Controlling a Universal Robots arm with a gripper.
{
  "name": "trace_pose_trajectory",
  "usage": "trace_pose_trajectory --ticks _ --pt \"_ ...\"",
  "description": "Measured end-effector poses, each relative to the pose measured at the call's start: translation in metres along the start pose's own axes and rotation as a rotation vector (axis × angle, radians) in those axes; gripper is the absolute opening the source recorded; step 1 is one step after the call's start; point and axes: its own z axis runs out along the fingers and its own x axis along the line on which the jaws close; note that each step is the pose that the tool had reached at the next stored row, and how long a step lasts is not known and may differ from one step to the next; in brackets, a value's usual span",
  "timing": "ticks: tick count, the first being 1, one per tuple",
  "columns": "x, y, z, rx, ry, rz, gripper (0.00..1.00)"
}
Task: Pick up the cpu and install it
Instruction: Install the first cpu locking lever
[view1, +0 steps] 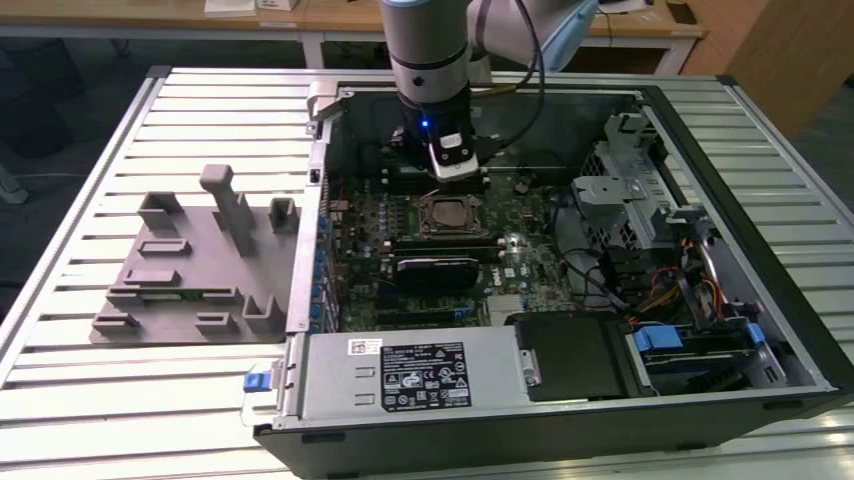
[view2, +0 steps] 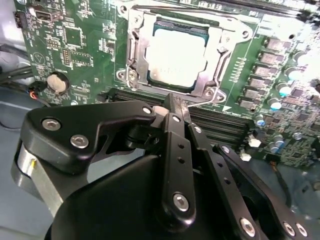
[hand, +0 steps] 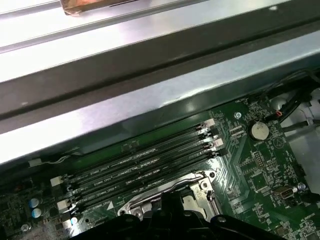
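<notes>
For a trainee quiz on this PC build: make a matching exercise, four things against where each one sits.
Things:
1. cpu
2. coin cell battery
3. grey holder block
4. gripper

Places:
A. on the slatted table, outside the case
B. seated in the motherboard socket
C. above the board, beside the socket
D. on the green board, away from the socket

Pairs: 1-B, 2-D, 3-A, 4-C

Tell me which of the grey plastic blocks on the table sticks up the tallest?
The tall narrow post near the far side of the grey holder plate in the exterior view. It rises well above the short, squat blocks around it and has a wider cap on top.
</notes>
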Motion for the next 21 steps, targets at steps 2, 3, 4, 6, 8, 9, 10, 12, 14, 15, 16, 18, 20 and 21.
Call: trace_pose_trajectory --ticks 2,3,4,6,8,9,10,12,14,15,16,18,20,21 --pt "-0.0001 0.0017 0.0008 0.0004 -0.0009 0.005 0.11" --pt "0.0003 0.0029 0.0012 0.0007 -0.0012 0.006 0.11" --pt "0.0008 0.0042 0.0017 0.001 -0.0016 0.008 0.11" --pt "0.0019 0.0071 0.0025 0.0013 -0.0021 0.011 0.11" --pt "0.0028 0.0097 0.0033 0.0015 -0.0027 0.014 0.11" --pt "0.0029 0.0106 0.0036 0.0018 -0.003 0.016 0.11" --pt "0.0029 0.0111 0.0039 0.0019 -0.0034 0.018 0.11" --pt "0.0027 0.0115 0.0048 0.0028 -0.0051 0.026 0.11" --pt "0.0028 0.0112 0.006 0.0036 -0.009 0.039 0.11" --pt "0.0029 0.0111 0.0068 0.0034 -0.0117 0.044 0.11" --pt "0.003 0.0109 0.0077 0.0032 -0.0147 0.049 0.11" --pt "0.0031 0.0107 0.0089 0.0017 -0.0215 0.056 0.11" --pt "0.0032 0.0105 0.0097 -0.0012 -0.0308 0.06 0.11" --pt "0.0033 0.0105 0.0101 -0.0035 -0.0363 0.061 0.11"
